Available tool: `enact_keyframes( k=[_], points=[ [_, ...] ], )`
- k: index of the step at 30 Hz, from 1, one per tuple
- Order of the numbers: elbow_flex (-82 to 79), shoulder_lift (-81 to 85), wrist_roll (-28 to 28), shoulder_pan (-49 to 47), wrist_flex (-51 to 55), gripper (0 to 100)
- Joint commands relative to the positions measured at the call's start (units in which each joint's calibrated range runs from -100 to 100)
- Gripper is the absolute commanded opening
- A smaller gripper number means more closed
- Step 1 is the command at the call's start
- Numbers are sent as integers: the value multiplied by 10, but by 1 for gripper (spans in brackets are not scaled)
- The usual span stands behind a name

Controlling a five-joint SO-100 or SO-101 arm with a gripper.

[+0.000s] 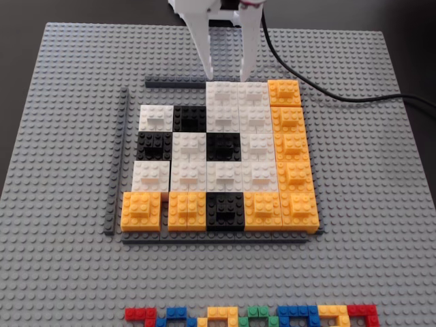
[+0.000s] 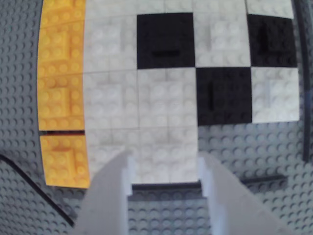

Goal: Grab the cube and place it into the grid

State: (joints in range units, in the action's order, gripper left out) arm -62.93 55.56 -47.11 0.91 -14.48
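Observation:
The grid (image 1: 116, 163) is a square mosaic of white, black and orange blocks edged by thin dark grey strips. The white cube (image 1: 221, 95) sits flush in the grid's back row, next to another white block and an empty gap. My white gripper (image 1: 228, 73) hangs over the back strip just behind the cube, its jaws about one cube width apart. In the wrist view the gripper (image 2: 166, 159) is open. Its fingertips (image 2: 122, 169) flank the near edge of the cube (image 2: 166, 147), and only baseplate and the grid's strip (image 2: 166, 186) show between them.
Everything stands on a large grey studded baseplate (image 1: 381, 204). A row of small multicoloured bricks (image 1: 252, 317) lies along its front edge. A black cable (image 1: 327, 92) runs from the arm across the back right. A gap shows in the grid's back left corner (image 1: 157, 92).

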Motion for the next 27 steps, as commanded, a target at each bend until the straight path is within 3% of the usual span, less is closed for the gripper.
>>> enact_keyframes(
  k=[1,8,14,27],
  points=[
    [70,54,-10,7,20,16],
    [111,137,-20,2,41,14],
    [98,216,-30,-3,33,0],
    [-98,376,-33,-6,-29,0]
  ],
)
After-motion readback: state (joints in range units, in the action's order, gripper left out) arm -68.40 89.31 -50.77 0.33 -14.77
